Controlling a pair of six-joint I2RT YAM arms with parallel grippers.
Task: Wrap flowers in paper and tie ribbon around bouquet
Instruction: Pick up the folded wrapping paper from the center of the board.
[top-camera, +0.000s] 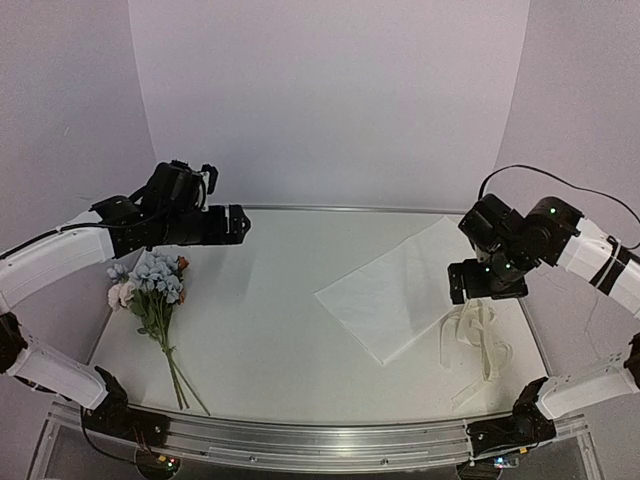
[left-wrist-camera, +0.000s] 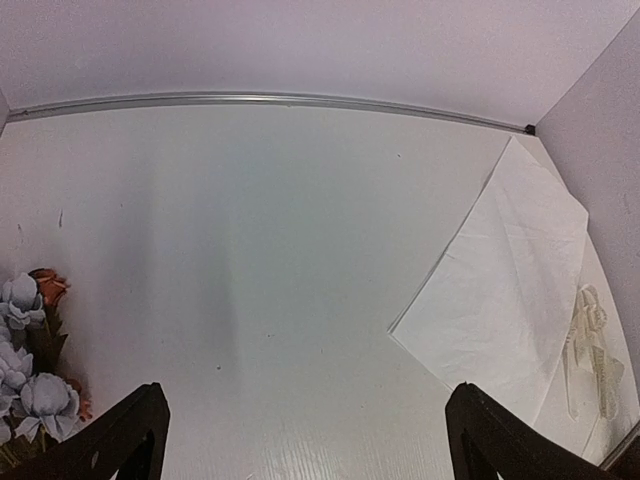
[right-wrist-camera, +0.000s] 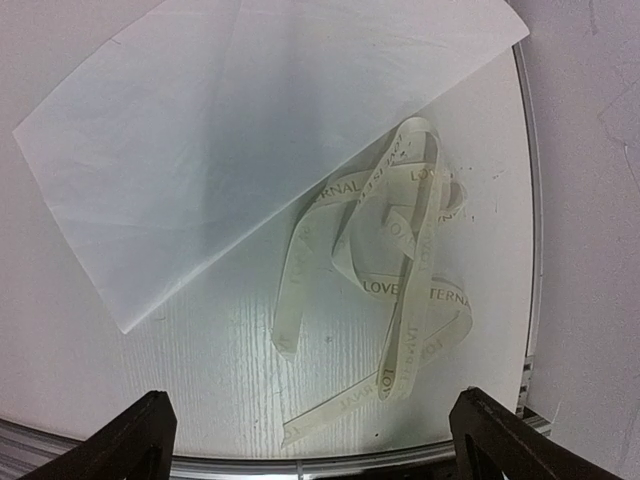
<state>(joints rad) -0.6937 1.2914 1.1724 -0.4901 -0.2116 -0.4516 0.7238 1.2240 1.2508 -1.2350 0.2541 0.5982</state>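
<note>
**Flowers, paper and ribbon lying apart on the table**

We see the flowers at the table's left side, with the blooms toward the far wall and the thin stems trailing to the near edge. The paper lies flat and unfolded on the right half, turned at an angle and well apart from the flowers. The ribbon, printed with lettering, sits in a loose tangle at the paper's near right edge, and one loop touches that edge. The left gripper hovers above the table just beyond the blooms. It is released, its jaws spread wide and holding nothing. The right gripper hangs over the ribbon and the paper's right side, and we find it likewise released and empty.
</note>
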